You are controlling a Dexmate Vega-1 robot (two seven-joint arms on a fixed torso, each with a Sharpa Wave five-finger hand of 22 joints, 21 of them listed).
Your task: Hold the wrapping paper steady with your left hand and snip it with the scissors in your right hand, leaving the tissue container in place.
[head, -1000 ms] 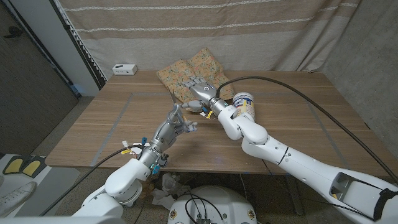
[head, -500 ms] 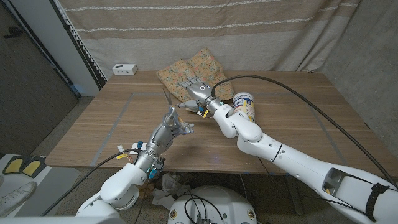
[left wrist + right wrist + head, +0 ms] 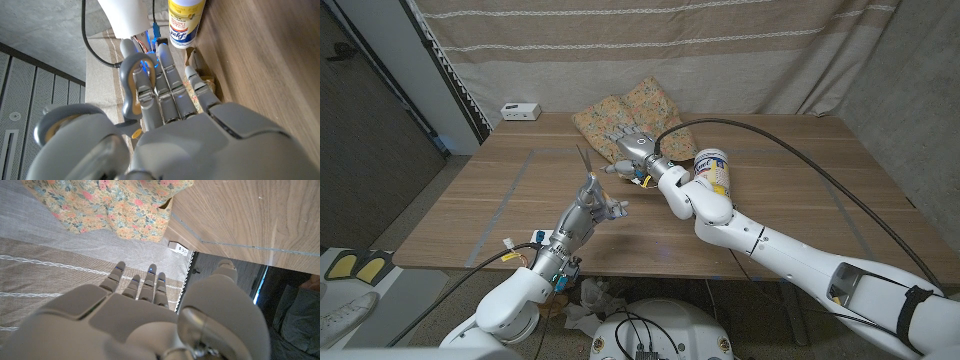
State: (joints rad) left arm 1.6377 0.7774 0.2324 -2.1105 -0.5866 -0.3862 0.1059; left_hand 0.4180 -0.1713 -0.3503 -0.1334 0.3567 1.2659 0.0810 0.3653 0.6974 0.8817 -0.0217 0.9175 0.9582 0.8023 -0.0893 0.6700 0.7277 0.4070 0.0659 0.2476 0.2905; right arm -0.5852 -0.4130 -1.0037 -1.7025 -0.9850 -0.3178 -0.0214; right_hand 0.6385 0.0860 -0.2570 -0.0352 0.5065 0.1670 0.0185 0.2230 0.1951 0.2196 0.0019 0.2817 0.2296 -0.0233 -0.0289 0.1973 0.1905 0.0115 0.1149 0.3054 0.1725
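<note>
So, going left to right: there's a small white box (image 3: 520, 110) at the far left corner of the table (image 3: 800, 200), nothing to do with the job.

Next is the left hand (image 3: 594, 198), and it's the one with the scissors (image 3: 583, 160), not the right as the task says. In the left wrist view a grey handle loop (image 3: 131, 82) sits around one finger with the others curled alongside. The blades stick up and away from the tabletop, just short of the paper, not touching it as far as I can see.

Then the wrapping paper (image 3: 650, 100): a floral sheet, rumpled, lying at the far edge of the table with part of it standing up against the curtain at the back. The right hand (image 3: 632, 140) is on its near edge, fingers straight and spread, holding nothing. I can't tell if it's pressing down or just hovering.

My guess is the paper is thin, light and floppy, so it'll slide and buckle under the blades unless it's pinned flat right beside the cut. Best to hold it near the front edge, where it's backed by wood, not the upright part.

Furthest right, the tissue container (image 3: 716, 168) stands upright just beside the right forearm, so that arm could easily nudge it.
</note>
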